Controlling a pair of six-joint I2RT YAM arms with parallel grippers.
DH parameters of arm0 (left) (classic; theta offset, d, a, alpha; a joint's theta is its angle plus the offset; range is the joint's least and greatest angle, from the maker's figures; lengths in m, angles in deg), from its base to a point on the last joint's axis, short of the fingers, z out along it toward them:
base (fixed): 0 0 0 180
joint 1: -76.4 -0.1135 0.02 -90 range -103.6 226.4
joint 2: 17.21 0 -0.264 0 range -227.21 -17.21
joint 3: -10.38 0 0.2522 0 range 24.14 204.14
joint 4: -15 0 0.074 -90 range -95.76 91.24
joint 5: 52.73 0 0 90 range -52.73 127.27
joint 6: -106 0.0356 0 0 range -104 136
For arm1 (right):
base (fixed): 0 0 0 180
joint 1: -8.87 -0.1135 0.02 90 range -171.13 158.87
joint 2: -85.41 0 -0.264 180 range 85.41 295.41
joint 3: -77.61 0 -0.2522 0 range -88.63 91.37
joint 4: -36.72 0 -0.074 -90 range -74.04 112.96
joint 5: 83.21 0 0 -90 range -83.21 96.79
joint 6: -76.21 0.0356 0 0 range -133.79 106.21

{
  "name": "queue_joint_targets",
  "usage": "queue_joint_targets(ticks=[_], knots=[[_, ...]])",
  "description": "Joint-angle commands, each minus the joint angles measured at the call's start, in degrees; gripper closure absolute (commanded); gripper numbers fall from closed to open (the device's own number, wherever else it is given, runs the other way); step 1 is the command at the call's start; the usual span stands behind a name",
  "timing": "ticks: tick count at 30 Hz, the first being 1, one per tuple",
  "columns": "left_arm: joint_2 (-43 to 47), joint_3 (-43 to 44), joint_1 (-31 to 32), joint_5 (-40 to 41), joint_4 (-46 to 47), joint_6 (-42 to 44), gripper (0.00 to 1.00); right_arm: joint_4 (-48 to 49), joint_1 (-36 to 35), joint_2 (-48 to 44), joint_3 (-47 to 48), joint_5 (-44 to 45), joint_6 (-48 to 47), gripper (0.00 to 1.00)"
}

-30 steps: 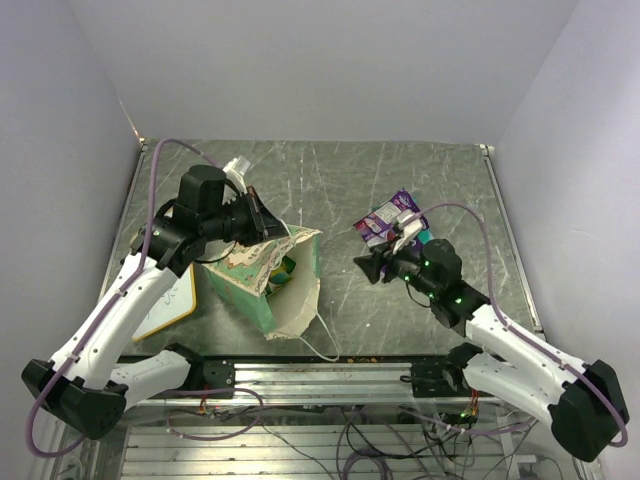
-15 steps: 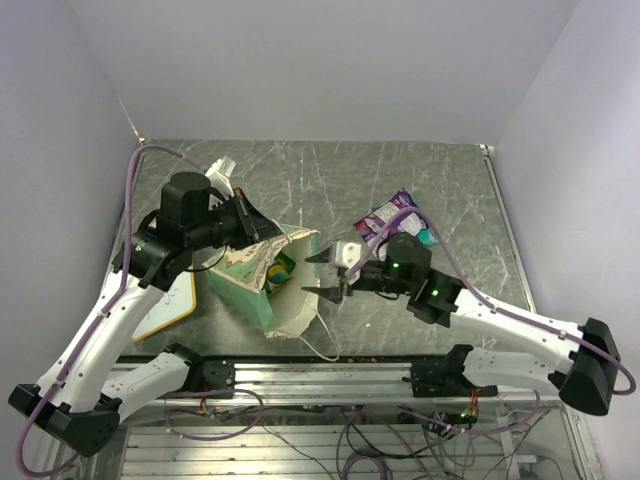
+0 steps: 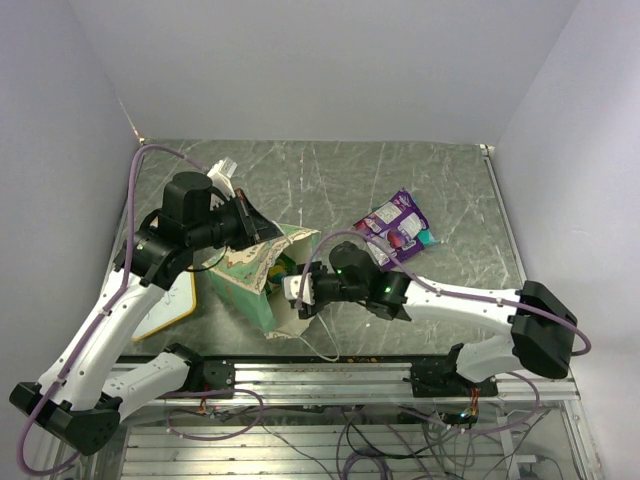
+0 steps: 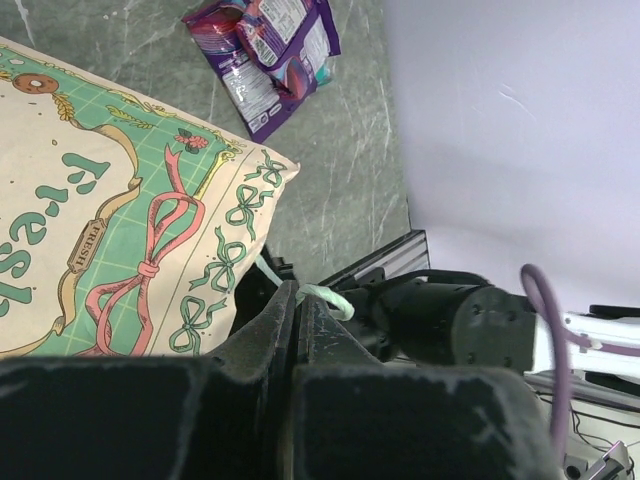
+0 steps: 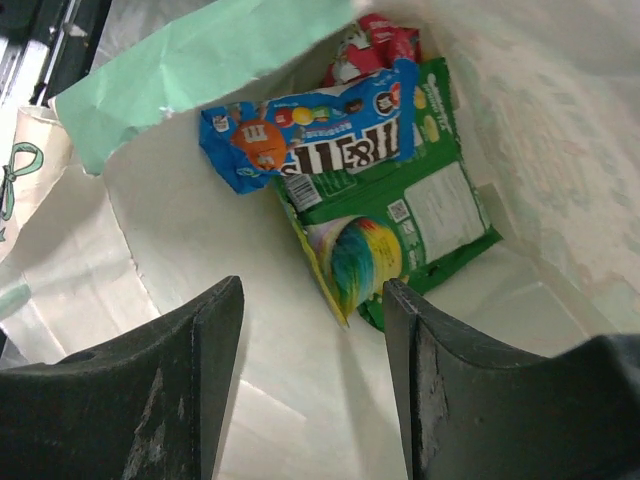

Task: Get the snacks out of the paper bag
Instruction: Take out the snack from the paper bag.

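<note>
Whiteboard (image 3: 172, 300): flat, white, smooth, lying just left of the paper bag and partly under the left arm.

Left gripper (image 3: 262, 228): black fingers pressed together on one of the paper bag's two pale string handles, held up above the bag near its mouth.

Paper bag (image 3: 250, 268): stiff cream paper with mint-green sides. The printed face shows a green grid, pink ribbon bows and leaf scrolls. It lies tipped on its side on the table, mouth towards the near right, with a thin pale string handle trailing from the mouth.

Inside the bag, seen from the right wrist:
- Blue M&M's packet (image 5: 320, 125): glossy, crinkled foil, lying crosswise.
- Green packet (image 5: 420, 220): flat, with a white panel and a rainbow swirl. It touches the blue one and lies nearer the mouth.
- Red packet (image 5: 375, 45): only a corner shows, deepest in the bag.

Right gripper (image 5: 313, 300): dark fingers spread apart and holding nothing, at the bag's mouth and short of the packets.

Purple packet (image 3: 392, 222): shiny, wrinkled foil, roughly rectangular, lying on the table well right of the bag.

Teal packet (image 3: 427, 239): an edge shows from under the purple one, on the side away from the bag.

Table (image 3: 450, 180): grey-green, marble-veined, matt.

Changes: one second ago the right gripper was at the purple packet, and half a second ago it was just right of the bag's mouth. It has now reached the mouth. The left gripper, the bag and the two outer packets have kept their places.
</note>
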Motion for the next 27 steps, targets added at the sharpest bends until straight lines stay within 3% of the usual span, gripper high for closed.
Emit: queue_joint_targets(ticks=[1,11,27], knots=[[1.4,0.58,-0.11,-0.93,0.52,-0.72,0.93,3.88,-1.66,3.37,1.56,2.45,-4.39,0.42],[0.55,0.05,-0.11,-2.63,1.08,-0.44,0.93,9.56,-2.06,12.67,4.02,8.06,-11.13,0.39],[0.81,1.65,-0.11,-2.16,-2.12,0.65,0.93,11.63,-1.56,21.79,6.31,7.04,-13.87,0.35]])
